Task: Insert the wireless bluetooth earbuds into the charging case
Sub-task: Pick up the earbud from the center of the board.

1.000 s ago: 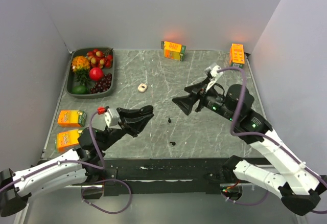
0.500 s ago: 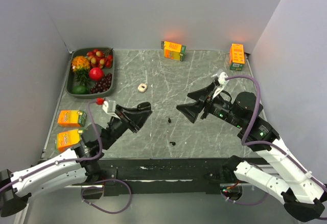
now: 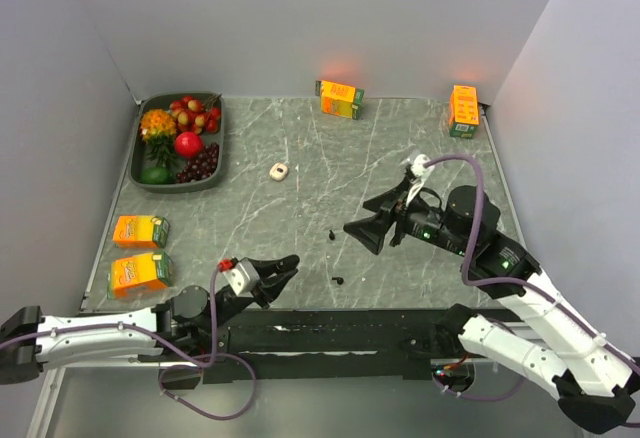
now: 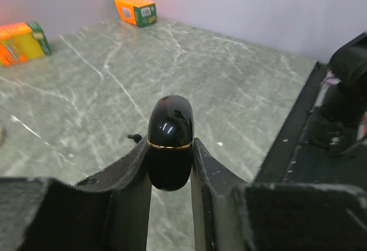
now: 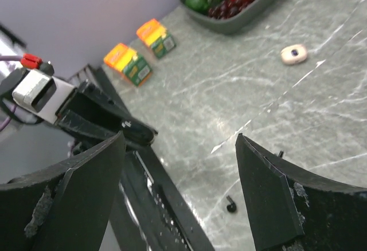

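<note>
Two black earbuds lie on the table (image 3: 400, 138) below the charging case (image 4: 170, 130), which is clenched in the left end effector (image 4: 171, 155), apparently presented for loading; the right end effector (image 5: 180, 142) hangs spread, empty.

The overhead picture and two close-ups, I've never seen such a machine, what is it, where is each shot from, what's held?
Two robot arms stand at the near edge of a grey marbled table. The wide picture looks down from above; the other two come from cameras on each wrist. On the table lie a dark tray of fruit, four orange juice cartons, a whitish oval piece and two tiny black pieces, probably earbuds. The left gripper is shut on a glossy black oval case with a gold seam; the right gripper is open, empty.
</note>
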Robot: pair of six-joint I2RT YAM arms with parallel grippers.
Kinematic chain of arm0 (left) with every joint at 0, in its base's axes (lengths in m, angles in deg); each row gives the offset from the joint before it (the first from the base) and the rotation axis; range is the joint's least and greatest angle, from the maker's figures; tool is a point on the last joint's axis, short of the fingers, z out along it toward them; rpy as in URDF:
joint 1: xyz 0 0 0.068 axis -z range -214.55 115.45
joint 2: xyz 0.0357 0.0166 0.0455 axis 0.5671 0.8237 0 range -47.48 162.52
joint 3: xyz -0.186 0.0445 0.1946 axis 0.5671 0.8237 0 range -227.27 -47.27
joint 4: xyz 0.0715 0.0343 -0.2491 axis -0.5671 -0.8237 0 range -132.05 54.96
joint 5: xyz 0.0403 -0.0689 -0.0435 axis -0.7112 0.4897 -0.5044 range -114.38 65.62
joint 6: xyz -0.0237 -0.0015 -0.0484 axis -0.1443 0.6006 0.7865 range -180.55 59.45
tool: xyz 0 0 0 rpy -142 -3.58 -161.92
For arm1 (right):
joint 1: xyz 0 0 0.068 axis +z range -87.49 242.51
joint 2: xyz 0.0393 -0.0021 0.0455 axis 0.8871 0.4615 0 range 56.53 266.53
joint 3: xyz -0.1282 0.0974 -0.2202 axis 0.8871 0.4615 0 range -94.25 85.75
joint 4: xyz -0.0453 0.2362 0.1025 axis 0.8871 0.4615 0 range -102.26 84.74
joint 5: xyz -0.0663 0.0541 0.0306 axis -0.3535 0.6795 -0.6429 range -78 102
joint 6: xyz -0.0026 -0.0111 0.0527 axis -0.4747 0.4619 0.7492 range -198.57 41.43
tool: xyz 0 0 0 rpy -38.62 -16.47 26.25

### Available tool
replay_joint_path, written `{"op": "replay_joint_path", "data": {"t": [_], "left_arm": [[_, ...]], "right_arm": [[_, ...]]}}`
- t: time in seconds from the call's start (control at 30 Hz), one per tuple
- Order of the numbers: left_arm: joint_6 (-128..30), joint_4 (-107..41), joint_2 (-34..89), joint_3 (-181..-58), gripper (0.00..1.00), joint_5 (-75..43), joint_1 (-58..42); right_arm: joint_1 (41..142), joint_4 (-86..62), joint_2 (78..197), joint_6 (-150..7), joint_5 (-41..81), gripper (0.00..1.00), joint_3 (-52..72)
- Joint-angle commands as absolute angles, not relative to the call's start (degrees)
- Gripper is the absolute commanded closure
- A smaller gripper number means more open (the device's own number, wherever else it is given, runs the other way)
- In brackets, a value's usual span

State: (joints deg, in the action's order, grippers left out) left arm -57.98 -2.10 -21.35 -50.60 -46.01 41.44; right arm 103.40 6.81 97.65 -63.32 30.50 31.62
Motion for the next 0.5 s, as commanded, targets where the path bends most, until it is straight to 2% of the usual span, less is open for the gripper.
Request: {"op": "replay_joint_path", "data": {"t": [0.0,0.17,0.3,0.47], "left_arm": [[-71.2,10.6,-18.9,-50.8,0.99,-43.8,42.4],[-71.7,8.6,-16.3,-53.9,0.99,-31.8,42.3],[-70.3,7.3,-18.6,-54.2,0.99,-27.2,42.3],[-68.5,4.5,-21.0,-55.9,0.99,-24.0,42.3]], "right_arm": [[108.8,10.5,99.7,-69.3,31.7,0.16,27.3],[119.5,18.0,105.4,-78.0,24.5,0.16,24.7],[126.7,15.3,106.0,-80.7,20.4,0.03,26.3],[132.8,15.8,109.1,-84.5,10.5,0.02,26.0]]}}
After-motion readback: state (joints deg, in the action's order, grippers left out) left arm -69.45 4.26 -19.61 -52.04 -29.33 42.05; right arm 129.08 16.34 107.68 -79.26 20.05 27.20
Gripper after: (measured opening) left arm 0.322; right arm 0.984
